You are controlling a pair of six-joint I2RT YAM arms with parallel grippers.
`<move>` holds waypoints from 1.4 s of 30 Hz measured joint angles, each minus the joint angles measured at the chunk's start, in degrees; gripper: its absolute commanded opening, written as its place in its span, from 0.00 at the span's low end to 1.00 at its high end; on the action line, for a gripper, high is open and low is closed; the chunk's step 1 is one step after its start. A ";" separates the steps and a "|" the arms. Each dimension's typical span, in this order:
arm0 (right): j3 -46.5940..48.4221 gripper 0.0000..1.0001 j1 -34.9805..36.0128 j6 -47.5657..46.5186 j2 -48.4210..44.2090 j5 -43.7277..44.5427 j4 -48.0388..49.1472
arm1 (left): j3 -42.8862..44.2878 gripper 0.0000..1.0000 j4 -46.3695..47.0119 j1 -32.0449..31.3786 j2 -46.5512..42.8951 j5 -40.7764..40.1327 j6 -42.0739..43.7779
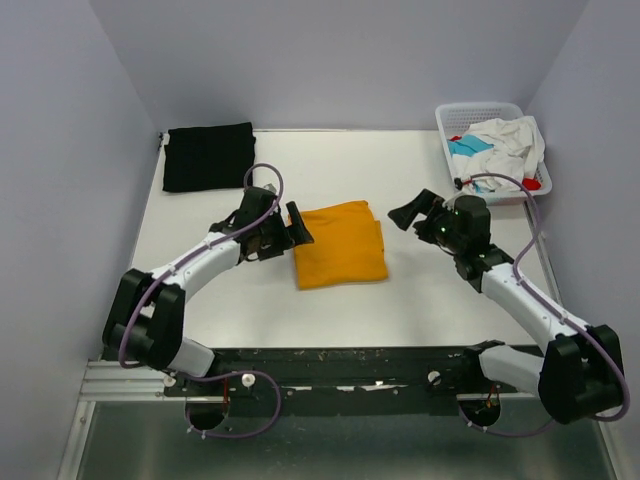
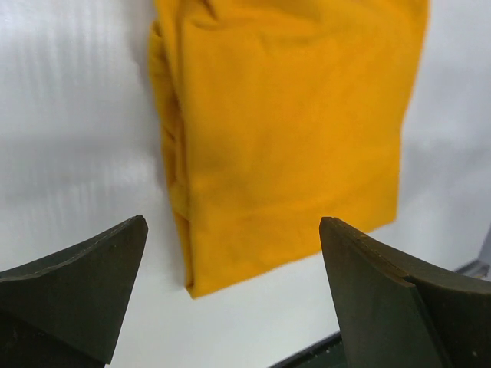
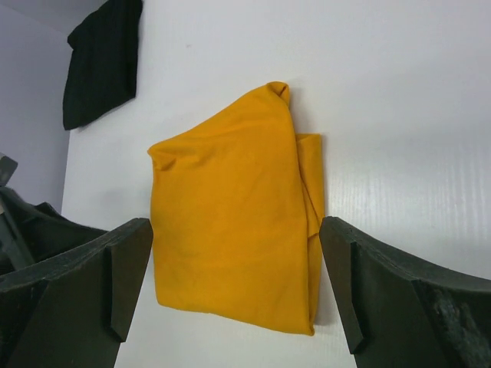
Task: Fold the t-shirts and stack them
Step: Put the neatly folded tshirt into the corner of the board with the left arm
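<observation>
Several white, teal & red tees sat in basket at table's 1 o'clock. Orange tee lay folded ctr, black tee at 11. L claw & R claw gaped empty at orange tee's 9 & 3.

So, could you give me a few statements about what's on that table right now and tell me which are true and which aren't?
1. The mustard-orange t-shirt lies folded near the middle of the table. True.
2. The black t-shirt is stacked on top of the orange one. False: it lies apart, folded, at the far left corner.
3. The white basket at the far right corner holds crumpled cloth. True.
4. Both arms' jaws are clamped on the orange shirt. False: both pairs stand open on either side of it, holding nothing.
</observation>
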 measured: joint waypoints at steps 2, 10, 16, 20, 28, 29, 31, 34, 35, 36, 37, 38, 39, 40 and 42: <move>-0.83 1.00 0.00 -0.57 -2.54 1.66 -1.53 | 1.51 0.99 -1.22 1.20 3.28 -1.40 0.28; -1.64 1.00 0.00 -1.73 -5.95 3.63 -4.70 | 8.26 0.87 -3.69 3.02 16.55 -2.56 0.28; -1.68 1.00 0.00 -1.92 -6.14 4.46 -5.51 | 11.10 0.54 0.02 2.91 20.87 1.90 -1.01; -1.68 1.00 0.00 -1.92 -5.90 4.90 -5.70 | 11.39 0.11 1.03 0.83 22.67 2.91 -1.79; -1.68 1.00 0.00 -1.99 -5.66 5.22 -5.90 | 22.56 0.00 -8.44 -5.79 29.35 -4.09 -1.03; -1.68 1.00 0.00 -2.03 -5.66 5.38 -5.95 | 24.13 0.00 -10.34 -6.38 29.88 -5.99 -0.48; -1.68 1.00 0.00 -2.12 -5.66 5.60 -6.10 | 27.32 0.00 -14.34 -7.19 30.69 -9.88 0.79; -1.70 1.00 0.00 -2.32 -5.70 6.05 -6.12 | 33.48 0.00 -20.98 -7.19 31.65 -17.62 5.33; -1.77 1.00 0.00 -2.34 -5.79 6.25 -6.12 | 36.30 0.00 -23.26 -6.86 32.06 -20.02 7.41; -1.84 1.00 0.00 -2.38 -5.88 6.49 -6.12 | 38.93 0.00 -24.81 -6.54 32.46 -21.70 9.40; -1.95 1.00 0.00 -2.49 -5.99 6.78 -6.12 | 42.05 0.00 -26.18 -6.12 33.00 -23.32 11.21; -2.03 1.00 0.00 -2.58 -6.05 7.04 -6.12 | 44.68 0.00 -26.97 -5.70 33.44 -24.90 13.33; -2.10 1.00 0.00 -2.80 -6.08 7.37 -6.19 | 47.23 0.00 -27.45 -5.27 33.86 -26.45 15.50; -2.10 1.00 0.00 -2.97 -6.05 7.61 -6.27 | 49.35 0.00 -27.69 -4.81 34.16 -27.78 17.44; -2.10 1.00 0.00 -3.30 -6.05 7.98 -6.45 | 52.89 0.00 -28.02 -3.72 34.71 -29.46 21.44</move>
